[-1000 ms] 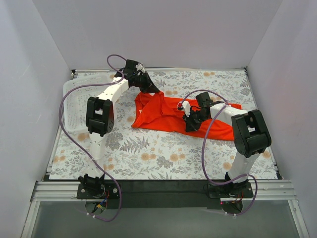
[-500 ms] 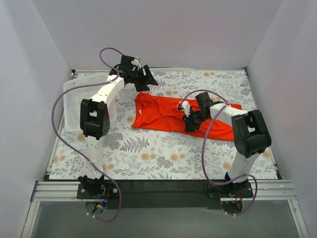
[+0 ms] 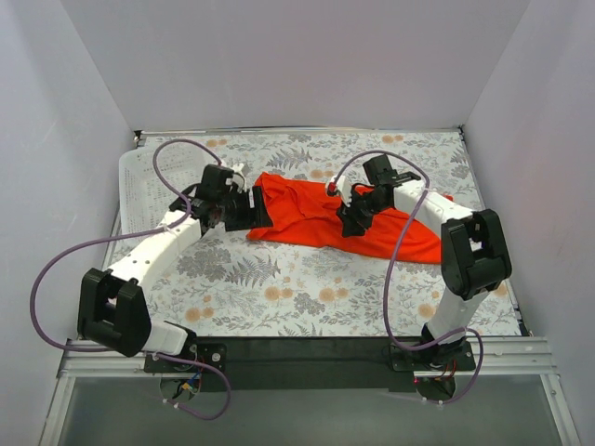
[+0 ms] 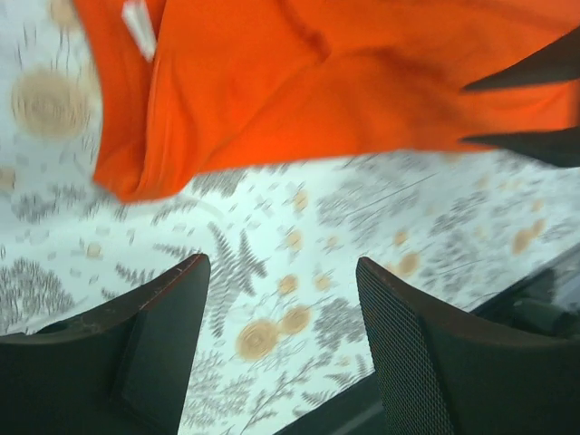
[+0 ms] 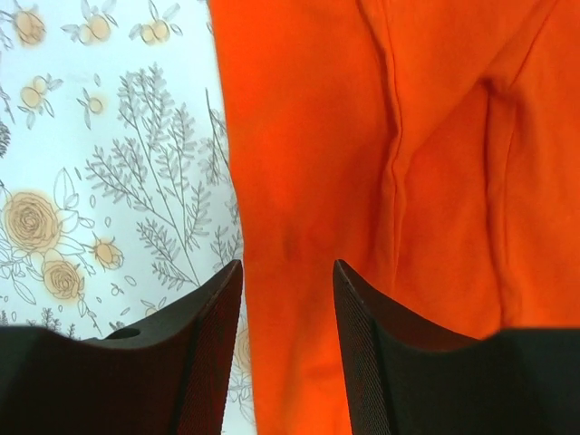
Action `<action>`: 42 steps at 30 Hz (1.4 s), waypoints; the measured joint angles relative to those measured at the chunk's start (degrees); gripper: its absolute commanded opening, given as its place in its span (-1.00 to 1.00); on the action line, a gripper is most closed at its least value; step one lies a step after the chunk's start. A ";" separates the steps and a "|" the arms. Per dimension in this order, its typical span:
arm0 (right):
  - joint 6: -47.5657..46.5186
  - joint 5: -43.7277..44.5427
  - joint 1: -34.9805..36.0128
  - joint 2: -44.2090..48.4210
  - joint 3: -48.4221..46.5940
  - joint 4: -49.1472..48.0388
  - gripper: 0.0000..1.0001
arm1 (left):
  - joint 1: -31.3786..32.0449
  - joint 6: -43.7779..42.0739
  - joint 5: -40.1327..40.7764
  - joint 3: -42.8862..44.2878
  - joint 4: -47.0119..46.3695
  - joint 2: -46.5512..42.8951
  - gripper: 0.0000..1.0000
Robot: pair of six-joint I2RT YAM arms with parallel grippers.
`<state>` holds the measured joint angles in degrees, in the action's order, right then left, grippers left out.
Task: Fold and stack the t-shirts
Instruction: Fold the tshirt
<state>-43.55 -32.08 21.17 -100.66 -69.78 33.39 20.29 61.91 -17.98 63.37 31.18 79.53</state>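
Observation:
One bright orange-red t-shirt [image 3: 302,209] lies crumpled lengthways across the middle of the flowered table, its right end near the right arm's elbow. My left gripper [image 3: 249,210] hangs high at the shirt's left edge. In the left wrist view the left gripper [image 4: 281,263] is open with only tablecloth between its fingers, and the t-shirt [image 4: 317,82] lies just beyond the tips. My right gripper [image 3: 347,221] is over the shirt's middle. Seen from the right wrist, the right gripper [image 5: 286,265] is open above the flat t-shirt [image 5: 408,136], near the fabric's edge.
A white perforated basket [image 3: 138,190] lies at the back left, beside the left arm. White walls close in the table on three sides. A black rail [image 3: 307,348] runs along the near edge by the arm bases.
The left gripper let go of the shirt's back-left corner, which dropped flat, then swung forward to the shirt's left edge. The right gripper opened and lifted slightly.

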 measured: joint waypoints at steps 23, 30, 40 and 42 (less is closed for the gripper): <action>3.34 -2.51 5.66 -12.61 -16.74 -1.18 -0.14 | 6.47 -9.55 23.34 -1.84 -2.05 14.95 -0.11; 3.63 1.88 8.74 -16.00 -18.10 -3.65 -0.11 | 6.56 -10.62 23.50 -1.70 -1.84 16.31 -0.08; 4.11 6.71 10.80 -19.34 -20.87 -5.79 -0.17 | 6.56 -11.39 24.48 -1.70 -1.66 16.81 -0.30; 4.26 7.37 10.80 -19.34 -20.87 -6.40 -0.22 | 6.56 -11.56 24.57 -1.70 -1.66 17.22 -0.45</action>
<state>-39.29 -24.71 31.97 -120.01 -90.65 26.98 26.85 50.35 6.59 61.67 29.52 96.75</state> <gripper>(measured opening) 0.413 0.349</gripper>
